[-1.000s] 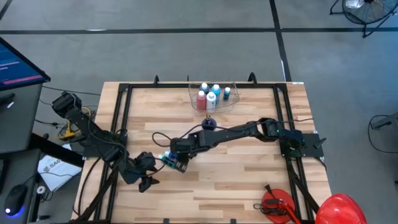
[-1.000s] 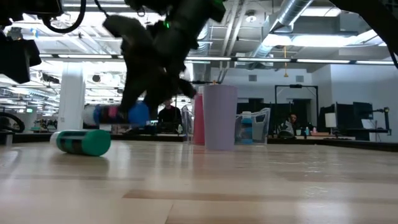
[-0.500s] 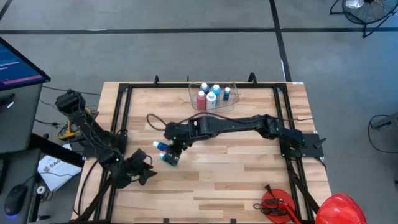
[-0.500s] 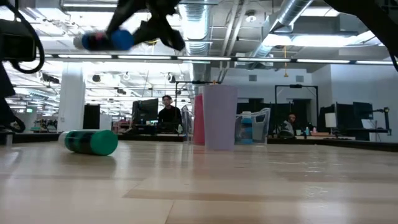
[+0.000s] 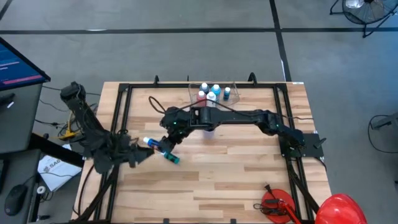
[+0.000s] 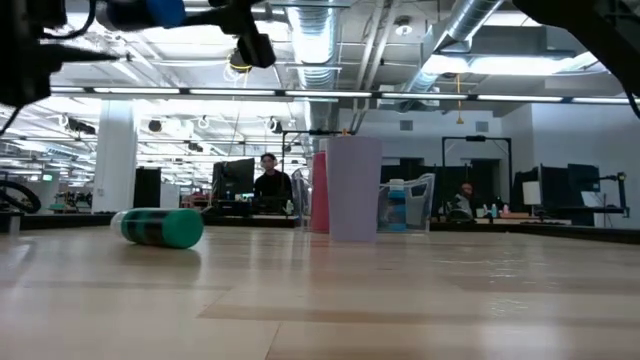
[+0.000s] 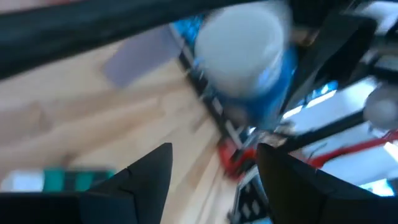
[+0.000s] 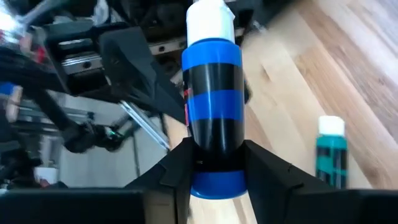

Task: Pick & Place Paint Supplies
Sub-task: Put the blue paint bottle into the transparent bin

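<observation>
Aloft, the right gripper [image 8: 214, 165] clenches the blue bottle [image 8: 213, 106]; the left gripper [image 7: 214, 165], fingers apart, faces its cap, empty.

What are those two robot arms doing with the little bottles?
The right end effector holds a blue paint bottle in the air, white cap pointing at the left end effector, which waits open right in front of it. A teal bottle lies on its side on the table. More bottles already stand in the clear tub at the far edge.
</observation>
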You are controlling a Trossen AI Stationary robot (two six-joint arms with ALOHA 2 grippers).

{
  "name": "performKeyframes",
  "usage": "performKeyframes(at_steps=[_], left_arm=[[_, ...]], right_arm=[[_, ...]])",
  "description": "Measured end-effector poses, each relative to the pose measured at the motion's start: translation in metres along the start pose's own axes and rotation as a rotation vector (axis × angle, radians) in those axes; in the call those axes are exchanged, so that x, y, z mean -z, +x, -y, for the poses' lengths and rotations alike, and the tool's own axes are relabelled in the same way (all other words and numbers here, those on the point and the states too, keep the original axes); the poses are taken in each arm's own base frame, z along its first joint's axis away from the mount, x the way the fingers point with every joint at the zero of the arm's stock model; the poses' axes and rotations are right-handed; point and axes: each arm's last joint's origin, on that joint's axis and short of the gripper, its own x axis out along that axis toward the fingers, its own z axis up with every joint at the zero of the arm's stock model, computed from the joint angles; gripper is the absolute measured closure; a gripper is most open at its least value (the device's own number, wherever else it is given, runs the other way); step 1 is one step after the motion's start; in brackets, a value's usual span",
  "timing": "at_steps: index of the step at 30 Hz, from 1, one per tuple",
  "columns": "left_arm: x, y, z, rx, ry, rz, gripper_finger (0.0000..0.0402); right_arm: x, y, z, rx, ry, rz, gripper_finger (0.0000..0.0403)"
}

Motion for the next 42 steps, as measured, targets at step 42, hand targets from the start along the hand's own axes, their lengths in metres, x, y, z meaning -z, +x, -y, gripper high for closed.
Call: performKeyframes(at_steps=[42], left_arm=[[-0.042,-0.013,0.025,0.173,0.126,0.019,0.028]], right_arm=[[-0.008,-0.002,-0.011,-0.178,-0.007,0.005,0.0248]])
